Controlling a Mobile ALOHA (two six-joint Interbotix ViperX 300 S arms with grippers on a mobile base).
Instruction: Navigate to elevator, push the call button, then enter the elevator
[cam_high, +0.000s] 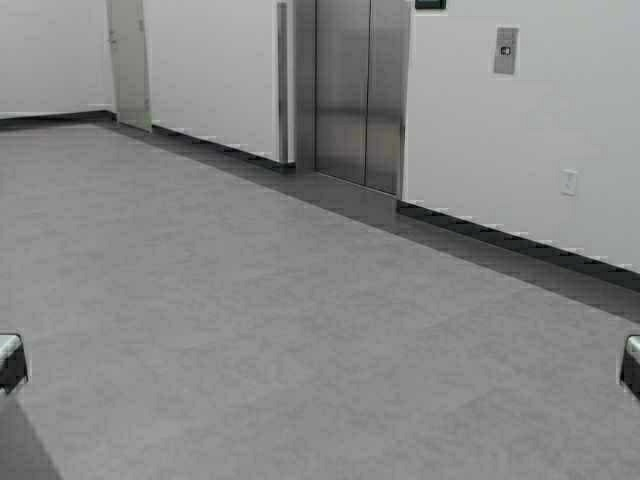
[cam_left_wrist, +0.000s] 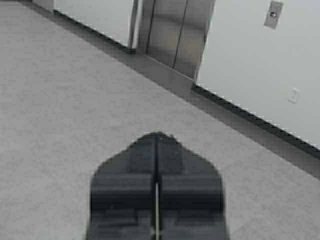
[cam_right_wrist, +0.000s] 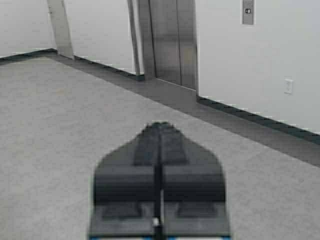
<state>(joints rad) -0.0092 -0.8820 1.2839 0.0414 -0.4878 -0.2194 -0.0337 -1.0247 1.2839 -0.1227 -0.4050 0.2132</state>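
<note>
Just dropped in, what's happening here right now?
The robot is out on the open floor, some way from the elevator, whose doors are closed. The call button sits on the wall to the doors' right, untouched. The left end effector and right end effector are both shut, holding nothing, pointing ahead.

No readable text, labels or numbers on any surface.
</note>
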